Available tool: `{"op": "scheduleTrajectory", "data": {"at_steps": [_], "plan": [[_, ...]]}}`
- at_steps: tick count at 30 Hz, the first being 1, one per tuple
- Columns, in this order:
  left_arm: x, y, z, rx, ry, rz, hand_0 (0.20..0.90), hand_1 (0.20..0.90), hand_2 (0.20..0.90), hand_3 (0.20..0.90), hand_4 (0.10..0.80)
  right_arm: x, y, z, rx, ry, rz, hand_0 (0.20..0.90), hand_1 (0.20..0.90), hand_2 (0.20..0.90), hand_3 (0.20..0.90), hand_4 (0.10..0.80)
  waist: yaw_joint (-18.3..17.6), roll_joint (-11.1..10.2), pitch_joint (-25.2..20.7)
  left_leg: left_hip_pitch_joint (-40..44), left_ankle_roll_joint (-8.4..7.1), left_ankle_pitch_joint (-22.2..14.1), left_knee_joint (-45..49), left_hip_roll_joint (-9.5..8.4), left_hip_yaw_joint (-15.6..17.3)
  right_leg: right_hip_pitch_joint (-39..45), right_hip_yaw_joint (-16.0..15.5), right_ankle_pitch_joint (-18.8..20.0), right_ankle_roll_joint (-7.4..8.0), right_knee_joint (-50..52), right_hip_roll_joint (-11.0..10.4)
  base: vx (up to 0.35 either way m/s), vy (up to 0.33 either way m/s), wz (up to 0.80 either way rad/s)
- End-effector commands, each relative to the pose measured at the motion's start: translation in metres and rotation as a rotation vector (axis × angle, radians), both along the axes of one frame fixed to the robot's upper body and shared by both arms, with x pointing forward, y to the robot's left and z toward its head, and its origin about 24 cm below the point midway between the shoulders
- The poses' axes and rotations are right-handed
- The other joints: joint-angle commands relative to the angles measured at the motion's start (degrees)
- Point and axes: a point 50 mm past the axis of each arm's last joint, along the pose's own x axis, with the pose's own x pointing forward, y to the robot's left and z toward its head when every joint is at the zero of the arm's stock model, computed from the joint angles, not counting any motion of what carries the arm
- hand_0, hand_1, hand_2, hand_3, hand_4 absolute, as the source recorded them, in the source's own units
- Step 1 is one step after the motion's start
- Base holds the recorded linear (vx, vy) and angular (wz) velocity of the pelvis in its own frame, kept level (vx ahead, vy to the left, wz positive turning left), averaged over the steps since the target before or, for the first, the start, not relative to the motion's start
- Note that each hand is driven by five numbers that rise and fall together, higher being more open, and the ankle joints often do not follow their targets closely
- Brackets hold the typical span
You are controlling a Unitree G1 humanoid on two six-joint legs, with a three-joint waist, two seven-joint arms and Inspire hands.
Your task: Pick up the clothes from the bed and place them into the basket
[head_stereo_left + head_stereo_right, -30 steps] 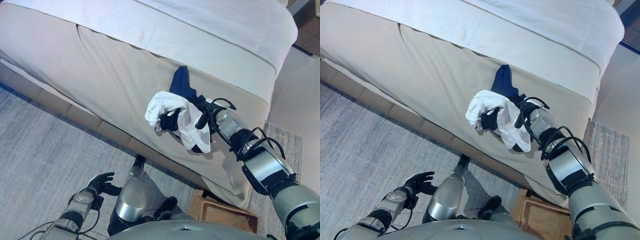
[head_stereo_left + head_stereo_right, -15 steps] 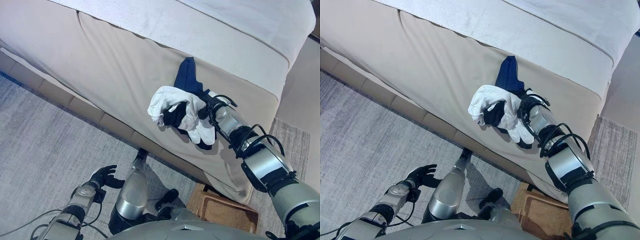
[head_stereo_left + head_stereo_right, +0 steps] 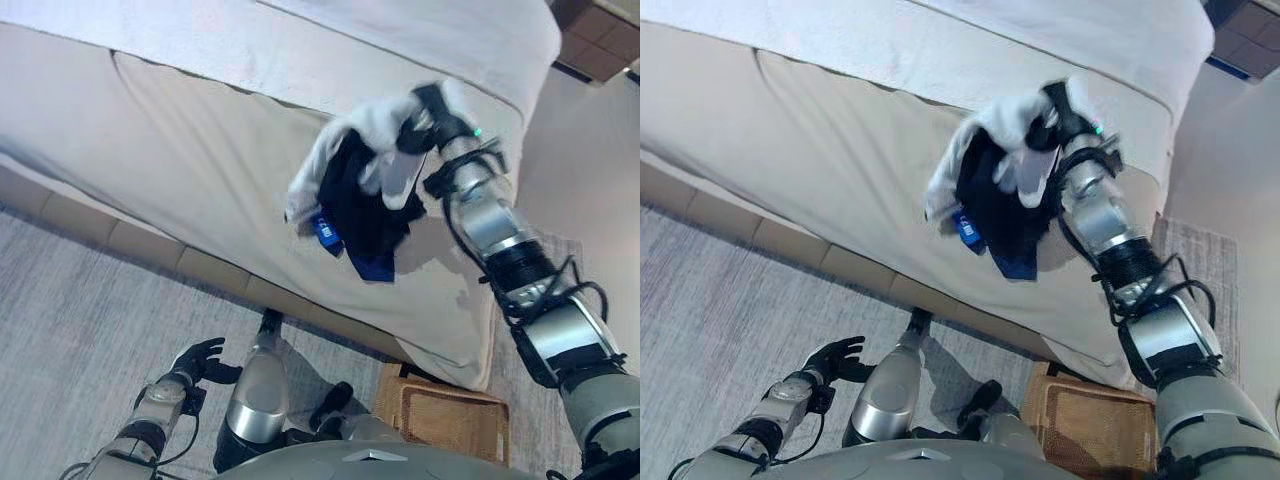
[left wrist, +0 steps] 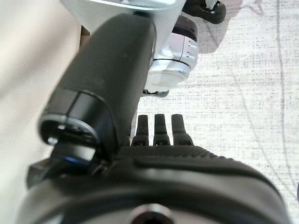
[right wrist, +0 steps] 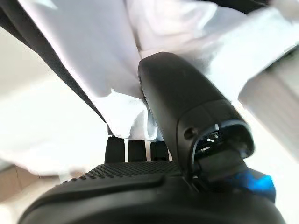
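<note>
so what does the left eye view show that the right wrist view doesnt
The left eye view shows the wicker basket on the floor, the bed, the dark garment's hanging blue end, and the left hand low and open. Only the right wrist view shows fingers buried in white cloth. Both show the right hand holding the white and dark clothes.

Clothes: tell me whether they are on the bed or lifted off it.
Lifted off. The white and dark clothes hang bunched from the raised right hand, dangling above the bed's beige-covered top, not yet over the basket.
</note>
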Motion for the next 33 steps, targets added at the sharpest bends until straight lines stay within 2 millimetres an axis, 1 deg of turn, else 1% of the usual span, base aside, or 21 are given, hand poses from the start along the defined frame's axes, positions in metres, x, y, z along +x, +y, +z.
{"op": "scheduleTrajectory", "data": {"at_steps": [1,3,4,6,9,10,12,14,18,19,20,23,26,27,28,31,32,33], "plan": [[-0.05,-0.01,-0.023,-0.014,0.144,-0.04,0.9,0.9,0.9,0.9,0.8,-0.046,-0.042,0.089,-0.002,-0.51,-0.13,0.3,0.3,0.3,0.2,0.1,-3.26,1.21,-12.67,8.37,4.07,-12.42,0.0,-0.99,4.34,-4.34,2.45,1.62,-0.33,5.69,0.71,0.064,0.021,-0.23],[-0.054,-0.011,-0.025,-0.019,0.159,-0.041,0.9,0.9,0.9,0.9,0.8,-0.054,-0.047,0.095,0.014,-0.541,-0.127,0.3,0.3,0.3,0.2,0.1,-4.1,1.44,-13.7,8.85,4.2,-12.66,0.0,-1.16,4.6,-4.27,2.76,1.59,-0.38,5.52,0.61,0.036,0.017,-0.23],[-0.057,-0.012,-0.026,-0.026,0.168,-0.036,0.9,0.9,0.9,0.9,0.8,-0.058,-0.05,0.096,0.035,-0.535,-0.106,0.3,0.3,0.3,0.2,0.1,-4.78,1.74,-14.38,9.51,4.21,-13.04,0.0,-1.23,5.0,-4.03,3.09,1.49,-0.39,5.48,0.5,0.035,0.016,-0.23],[-0.059,-0.013,-0.027,-0.03,0.175,-0.035,0.9,0.9,0.9,0.9,0.8,-0.059,-0.052,0.093,0.039,-0.511,-0.087,0.3,0.3,0.3,0.2,0.1,-5.24,1.97,-14.79,10.12,4.18,-13.3,0.0,-1.27,5.34,-3.8,3.39,1.44,-0.43,5.35,0.46,0.03,0.013,-0.21],[-0.061,-0.016,-0.029,-0.044,0.186,-0.031,0.9,0.9,0.9,0.9,0.8,-0.058,-0.05,0.082,0.012,-0.446,-0.051,0.3,0.3,0.3,0.2,0.1,-6.08,2.51,-15.66,11.25,4.14,-13.63,0.0,-1.29,6.03,-3.21,3.96,1.1,-0.68,4.82,0.46,0.047,0.011,-0.17],[-0.06,-0.018,-0.029,-0.052,0.184,-0.033,0.9,0.9,0.9,0.9,0.8,-0.054,-0.05,0.075,-0.006,-0.387,-0.035,0.3,0.3,0.3,0.2,0.1,-6.27,2.65,-15.93,11.72,4.12,-13.81,0.0,-1.23,6.46,-2.77,4.04,0.96,-0.81,4.45,0.52,0.031,-0.01,-0.22],[-0.06,-0.02,-0.029,-0.055,0.183,-0.038,0.9,0.9,0.9,0.9,0.8,-0.05,-0.05,0.066,0.006,-0.336,-0.004,0.3,0.3,0.3,0.2,0.1,-6.27,2.65,-16.03,12.02,4.06,-13.89,0.0,-1.23,6.64,-2.4,3.98,0.88,-0.93,4.03,0.59,0.027,-0.017,-0.18],[-0.059,-0.023,-0.03,-0.057,0.189,-0.044,0.9,0.9,0.9,0.9,0.8,-0.041,-0.043,0.047,0.015,-0.22,0.077,0.3,0.3,0.3,0.2,0.1,-6.27,2.65,-16.21,12.43,3.91,-13.96,0.0,-1.29,6.75,-1.97,3.81,0.68,-1.21,3.59,0.64,0.038,-0.012,-0.05],[-0.06,-0.024,-0.031,-0.058,0.205,-0.053,0.9,0.9,0.9,0.9,0.8,-0.027,-0.013,0.009,0.008,0.01,0.319,0.3,0.3,0.3,0.2,0.1,-5.68,2.67,-15.87,12.76,3.72,-13.85,0.17,-1.31,6.47,-1.45,3.13,0.22,-1.77,3.29,0.64,0.035,0.004,-0.06],[-0.06,-0.024,-0.031,-0.058,0.206,-0.054,0.9,0.9,0.9,0.9,0.8,-0.027,-0.012,0.007,0.002,0.019,0.323,0.3,0.3,0.3,0.2,0.1,-5.68,2.66,-15.85,12.78,3.72,-13.85,0.18,-1.32,6.42,-1.4,3.09,0.22,-1.77,3.28,0.64,0.032,0.005,0.01],[-0.06,-0.025,-0.031,-0.057,0.21,-0.056,0.9,0.9,0.9,0.9,0.8,-0.024,-0.006,0.001,-0.017,0.049,0.35,0.3,0.3,0.3,0.2,0.1,-5.46,2.6,-15.74,12.79,3.69,-13.8,0.21,-1.35,6.28,-1.27,2.89,0.26,-1.81,3.2,0.62,0.035,0.003,0.02],[-0.063,-0.025,-0.032,-0.05,0.225,-0.065,0.9,0.9,0.9,0.9,0.8,-0.014,0.014,-0.027,-0.066,0.182,0.415,0.3,0.3,0.3,0.2,0.1,-4.06,2.25,-15.16,12.64,3.51,-13.48,0.3,-1.42,5.69,-0.68,1.8,0.58,-1.94,2.63,0.55,0.049,0.004,0.1],[-0.06,-0.025,-0.03,-0.043,0.224,-0.08,0.9,0.9,0.9,0.9,0.8,-0.003,0.027,-0.047,-0.078,0.258,0.411,0.3,0.3,0.3,0.2,0.1,-2.17,1.76,-14.13,11.9,3.38,-13.04,0.56,-1.46,4.75,-0.39,0.53,1.07,-1.88,2.1,0.5,0.015,-0.011,0.12],[-0.057,-0.024,-0.03,-0.041,0.22,-0.083,0.9,0.9,0.9,0.9,0.8,0.001,0.03,-0.053,-0.092,0.284,0.39,0.3,0.3,0.3,0.2,0.1,-1.52,1.62,-13.78,11.53,3.34,-12.88,0.59,-1.51,4.43,-0.36,0.16,1.2,-1.86,1.91,0.53,-0.025,-0.029,0.18],[-0.051,-0.023,-0.028,-0.036,0.21,-0.093,0.9,0.9,0.9,0.9,0.8,0.01,0.032,-0.062,-0.116,0.334,0.347,0.3,0.3,0.3,0.2,0.1,-0.28,1.49,-12.88,10.82,3.21,-12.71,0.76,-1.45,3.93,-0.46,-0.3,1.32,-1.84,1.81,0.58,-0.052,-0.041,0.23],[-0.036,-0.021,-0.023,-0.02,0.181,-0.115,0.9,0.9,0.9,0.9,0.8,0.023,0.029,-0.074,-0.15,0.439,0.238,0.3,0.3,0.3,0.2,0.1,2.1,0.89,-11.32,8.51,3.08,-11.97,0.98,-1.4,2.66,-1.28,-1.48,1.82,-1.75,1.45,0.8,-0.109,-0.072,0.27],[-0.033,-0.02,-0.021,-0.016,0.173,-0.12,0.9,0.9,0.9,0.9,0.8,0.026,0.025,-0.078,-0.153,0.477,0.198,0.573,0.573,0.573,0.518,0.418,2.66,0.78,-10.83,7.92,3.02,-11.74,1.0,-1.38,2.28,-1.49,-1.81,1.89,-1.78,1.4,0.88,-0.102,-0.058,0.35],[-0.031,-0.019,-0.02,-0.012,0.164,-0.121,0.9,0.9,0.9,0.9,0.8,0.028,0.022,-0.082,-0.152,0.51,0.174,0.9,0.9,0.9,0.9,0.8,3.1,0.69,-10.39,7.45,2.99,-11.58,0.97,-1.38,1.95,-1.65,-2.01,1.96,-1.77,1.32,0.96,-0.097,-0.05,0.28]]}}
